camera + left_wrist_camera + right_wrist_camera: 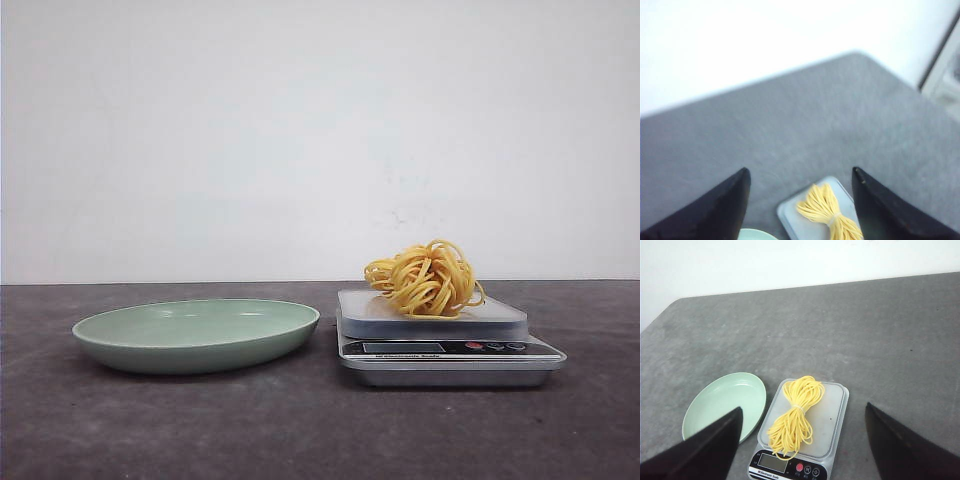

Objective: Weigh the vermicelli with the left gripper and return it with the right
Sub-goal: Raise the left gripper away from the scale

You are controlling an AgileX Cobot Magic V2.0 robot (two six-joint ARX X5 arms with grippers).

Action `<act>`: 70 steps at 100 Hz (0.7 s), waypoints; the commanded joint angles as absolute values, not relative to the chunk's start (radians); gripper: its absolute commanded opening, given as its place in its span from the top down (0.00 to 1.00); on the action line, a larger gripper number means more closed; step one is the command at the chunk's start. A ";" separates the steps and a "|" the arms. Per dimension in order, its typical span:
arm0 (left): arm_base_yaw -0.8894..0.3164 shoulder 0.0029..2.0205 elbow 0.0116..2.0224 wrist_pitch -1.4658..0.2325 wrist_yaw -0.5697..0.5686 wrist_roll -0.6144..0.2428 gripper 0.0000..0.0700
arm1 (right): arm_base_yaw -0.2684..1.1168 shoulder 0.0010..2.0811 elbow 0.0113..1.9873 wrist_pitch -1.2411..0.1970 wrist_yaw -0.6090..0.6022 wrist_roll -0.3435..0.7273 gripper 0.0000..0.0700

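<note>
Since the vermicelli (425, 280) already sits on the scale (445, 345), the weighing half looks done. It seems the noodles must go back to the green plate (195, 335) beside the scale, and that plate holds nothing now. Both wrist views look down from above. The left gripper (800, 200) has its fingers (720, 212) spread wide and holds nothing. The right gripper (802, 440) is wide apart and bare too. Only the front view shows the noodles piled high, and it shows no arms at all.

Left hand (800, 175) spread wide (empty), vermicelli (829, 212) on scale (790, 220), grey table (805, 120)
</note>
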State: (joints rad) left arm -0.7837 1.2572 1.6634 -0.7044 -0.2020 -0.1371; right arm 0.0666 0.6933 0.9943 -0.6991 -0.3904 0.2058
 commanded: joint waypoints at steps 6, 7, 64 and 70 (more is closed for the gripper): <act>-0.794 1.079 1.681 -0.767 -0.212 -0.117 0.44 | 0.070 0.696 1.014 -0.694 -0.393 0.174 0.30; -0.794 1.064 1.681 -0.774 -0.211 -0.117 0.44 | 0.070 0.695 1.014 -0.694 -0.393 0.171 0.30; -0.743 0.508 1.655 -1.312 -0.217 -0.328 0.46 | 0.070 0.696 1.014 -0.709 -0.404 0.149 0.30; -0.717 0.476 1.628 -1.333 -0.218 -0.330 0.50 | 0.070 0.696 1.014 -0.707 -0.404 0.149 0.30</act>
